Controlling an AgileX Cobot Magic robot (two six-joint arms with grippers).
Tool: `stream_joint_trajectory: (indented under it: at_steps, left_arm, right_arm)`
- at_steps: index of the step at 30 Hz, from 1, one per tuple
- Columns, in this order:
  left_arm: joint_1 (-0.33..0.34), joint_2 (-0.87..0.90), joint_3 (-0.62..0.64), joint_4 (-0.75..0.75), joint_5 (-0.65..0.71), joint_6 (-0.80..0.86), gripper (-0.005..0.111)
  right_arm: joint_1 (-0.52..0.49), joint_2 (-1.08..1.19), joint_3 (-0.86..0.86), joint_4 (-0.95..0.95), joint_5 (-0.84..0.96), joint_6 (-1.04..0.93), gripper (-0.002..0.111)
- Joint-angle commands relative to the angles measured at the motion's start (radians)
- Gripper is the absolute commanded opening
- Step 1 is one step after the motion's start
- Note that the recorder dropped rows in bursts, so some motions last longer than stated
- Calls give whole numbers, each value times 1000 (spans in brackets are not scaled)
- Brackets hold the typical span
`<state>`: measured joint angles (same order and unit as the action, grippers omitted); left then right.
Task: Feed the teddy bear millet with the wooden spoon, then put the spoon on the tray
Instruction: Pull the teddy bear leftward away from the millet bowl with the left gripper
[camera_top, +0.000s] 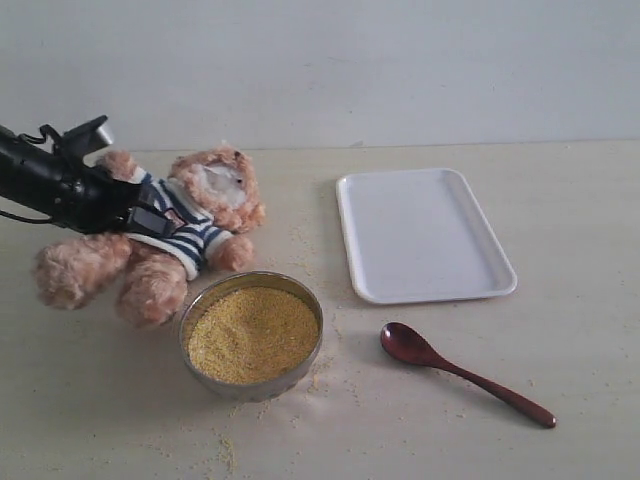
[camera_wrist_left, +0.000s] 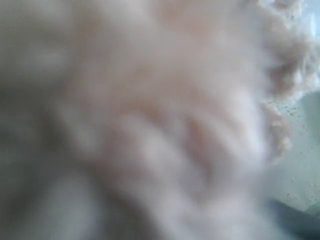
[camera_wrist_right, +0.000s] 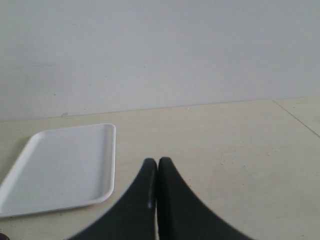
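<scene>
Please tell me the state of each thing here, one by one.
teddy bear: reclined behind the bowl
left gripper: against teddy bear's shirt, jaws hidden
right gripper: shut, empty
millet: fills bowl, some spilled
wooden spoon: lying on table, unheld
tray: flat, nothing on it

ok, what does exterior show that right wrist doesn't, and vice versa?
Exterior only: the teddy bear, the left arm against it, the millet in its metal bowl, the whole wooden spoon on the table. Right wrist only: the right end effector, shut, holding nothing. Both: the empty tray, the table, the pale wall.
</scene>
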<state>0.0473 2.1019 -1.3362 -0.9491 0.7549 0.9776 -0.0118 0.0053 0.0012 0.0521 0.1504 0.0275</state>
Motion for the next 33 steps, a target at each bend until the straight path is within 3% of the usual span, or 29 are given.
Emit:
stream_joint_trajectory:
  at_steps: [1,6,15,21,28,33]
  left_arm:
    - [107,-93,-4,10,136,-7,5]
    - [208,-213,42,-14,328,26,5]
    - [336,-602,427,-174,318,179,5]
    - [405,-812,674,-191,364,171,5]
    - [493,-958,901,-189,374,198,5]
    - [524,-990,968,-205,386,204,5]
  right_arm:
    - [1,-5,-1,-5,-5,-2,0]
    - [1,-5,-1,-5,-5,-2,0]
    - [1,-5,-1,-5,-5,-2,0]
    - [1,-5,-1,-5,-5,-2,0]
    - [1,-5,-1,-5,-5,-2,0]
    - [8,-5,-1,-5,-5,-2,0]
